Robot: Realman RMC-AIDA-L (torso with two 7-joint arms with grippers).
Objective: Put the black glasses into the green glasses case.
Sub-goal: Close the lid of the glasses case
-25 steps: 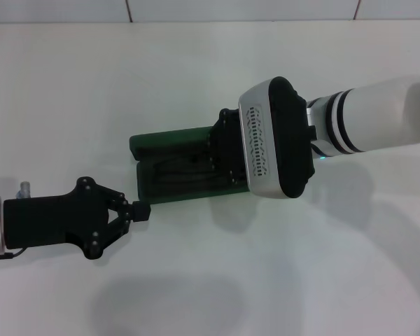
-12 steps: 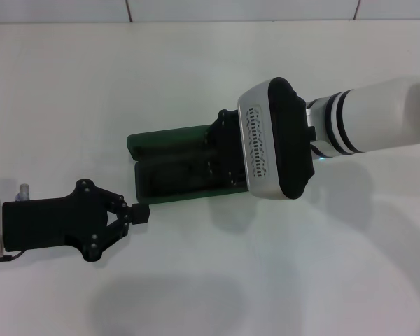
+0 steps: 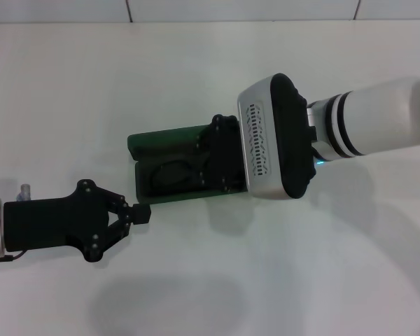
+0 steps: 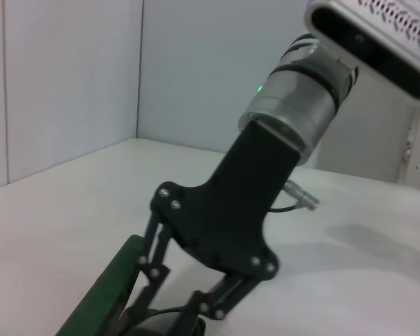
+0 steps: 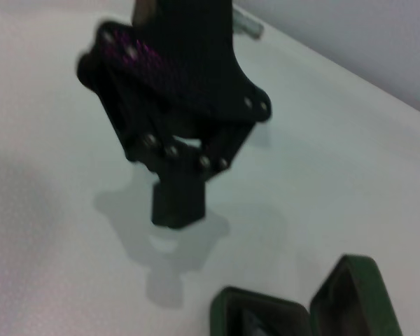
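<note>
Head view: found the case (image 3: 164, 143) lying open in the middle of the surface (image 3: 315, 280), lid folded out at twelve o'clock of the tray. Made out the glasses (image 3: 173, 172) down in the tray, one oval lens showing against the dark lining, the rest hidden under the right pincer (image 3: 220, 159). Placed that pincer over the case's three o'clock end, its arm reaching in from three o'clock; could not tell whether spread or pinching the frame. Placed the left pincer (image 3: 141, 213) at seven o'clock of the case, just beside the corner but apart from it, pressed together on nothing.

Judged the step to be the placing itself, near its end: glasses in the tray or nearly so, release unconfirmed, lid not yet shut. Judged the next move to call for letting go without dragging the frame, then lifting straight up clear of the lid, and checking that nothing stuck out over the rim.

Left wrist view: gave what the head view lacked, namely the right pincer from the side, its linkage dropping beside the raised green lid; lost the tips below the edge.

Right wrist view: gave the left pincer head-on, tips together low over the surface; could not tell whether touching it. Caught only a corner of the case.
</note>
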